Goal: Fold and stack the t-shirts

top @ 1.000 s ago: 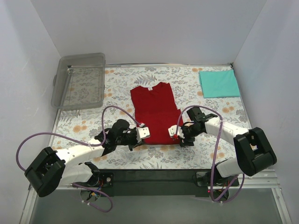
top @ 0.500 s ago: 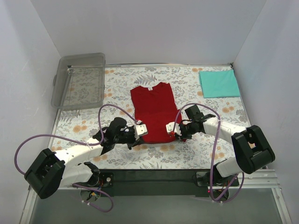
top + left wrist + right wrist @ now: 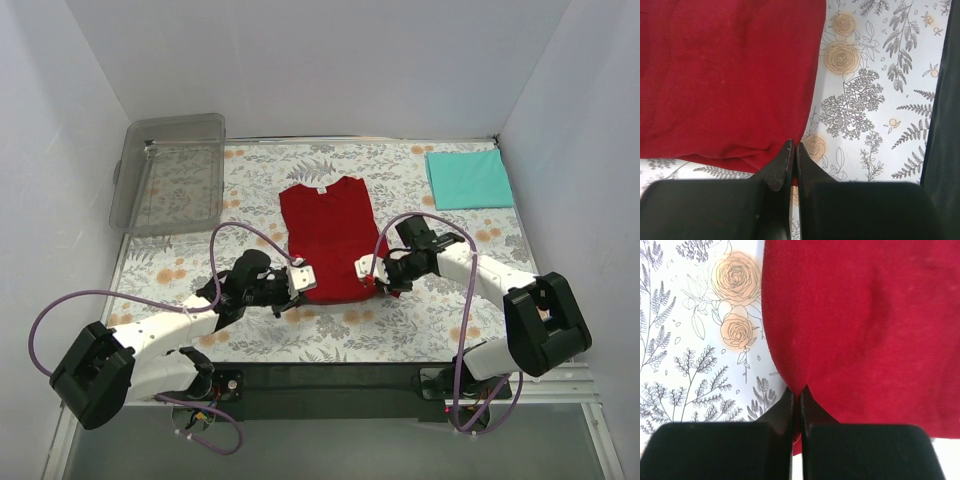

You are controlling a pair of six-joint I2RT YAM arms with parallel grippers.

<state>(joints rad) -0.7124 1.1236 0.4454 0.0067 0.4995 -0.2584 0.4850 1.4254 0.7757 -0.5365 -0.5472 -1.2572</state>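
The deep red t-shirt lies flat mid-table, collar and white tag at the far end. My left gripper is shut on its near left corner; the left wrist view shows red cloth pinched between the closed fingers. My right gripper is shut on the near right corner, with the red hem bunched into its closed jaws. The light teal t-shirt lies folded at the far right corner, away from both grippers.
A clear plastic bin stands at the far left, partly over the table edge. The floral tablecloth covers the table. White walls close in the back and both sides. A black strip runs along the near edge.
The right gripper went from open to shut on the red shirt's near right corner and shifted slightly left and away. The shirt's near edge has drawn up a little.
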